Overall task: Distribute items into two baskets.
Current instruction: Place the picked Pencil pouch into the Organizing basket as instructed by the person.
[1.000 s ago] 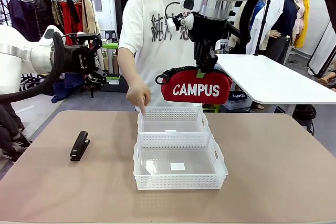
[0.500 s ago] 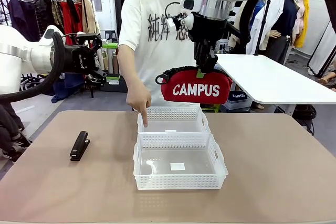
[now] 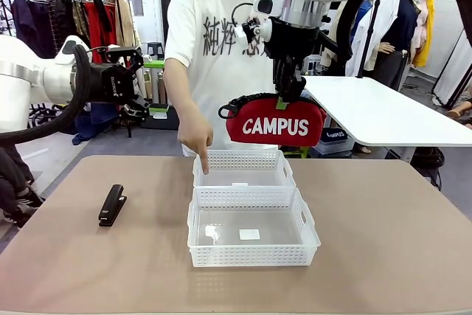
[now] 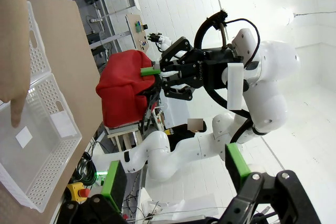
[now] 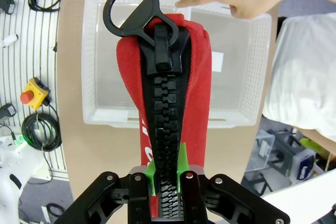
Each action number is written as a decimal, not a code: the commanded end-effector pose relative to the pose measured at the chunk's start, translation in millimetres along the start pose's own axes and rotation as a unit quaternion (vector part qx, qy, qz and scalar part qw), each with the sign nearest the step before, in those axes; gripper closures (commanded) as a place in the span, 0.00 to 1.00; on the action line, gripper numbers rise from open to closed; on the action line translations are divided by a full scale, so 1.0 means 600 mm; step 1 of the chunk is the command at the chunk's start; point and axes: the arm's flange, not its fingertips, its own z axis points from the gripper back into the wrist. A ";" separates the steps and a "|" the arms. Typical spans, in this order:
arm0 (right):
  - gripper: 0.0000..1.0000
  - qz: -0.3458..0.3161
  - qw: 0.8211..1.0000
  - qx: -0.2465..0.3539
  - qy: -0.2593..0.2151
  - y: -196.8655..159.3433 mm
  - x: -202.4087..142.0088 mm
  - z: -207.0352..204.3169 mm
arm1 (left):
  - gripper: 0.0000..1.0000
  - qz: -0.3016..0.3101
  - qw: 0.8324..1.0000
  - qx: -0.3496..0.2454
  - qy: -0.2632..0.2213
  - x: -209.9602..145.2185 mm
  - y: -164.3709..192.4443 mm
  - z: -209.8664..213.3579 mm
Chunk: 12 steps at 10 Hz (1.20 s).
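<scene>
While aloft, soft red fabric pouch [image 3: 276, 127]

tbl [image 3: 383, 241] | stapler [image 3: 112, 204] L | near basket [image 3: 251, 254] + far basket [image 3: 243, 158] ctr, touching

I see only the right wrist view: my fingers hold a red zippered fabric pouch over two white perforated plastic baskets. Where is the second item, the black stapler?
Observer: The black stapler lies on the tan table, to the robot's left of the near white perforated plastic basket, apart from it.
Operator: Is the left gripper near it?
Observer: No, the left gripper is raised well above the table, its fingers open and empty.
Operator: Does the pouch touch a basket?
Observer: No, the red zippered fabric pouch hangs in the air, its bottom higher than the rim of the far white perforated plastic basket.
</scene>
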 end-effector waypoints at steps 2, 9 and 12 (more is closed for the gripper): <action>1.00 0.000 1.000 -0.002 -0.001 0.000 0.000 0.003 | 0.00 -0.003 1.000 0.002 0.001 -0.001 -0.004 0.003; 1.00 0.037 0.999 -0.002 0.009 0.005 0.032 -0.075 | 0.00 -0.003 1.000 0.002 0.001 -0.001 -0.004 0.003; 1.00 0.045 0.999 0.016 0.023 0.010 0.048 -0.131 | 0.00 -0.003 1.000 0.002 0.001 -0.001 -0.004 0.003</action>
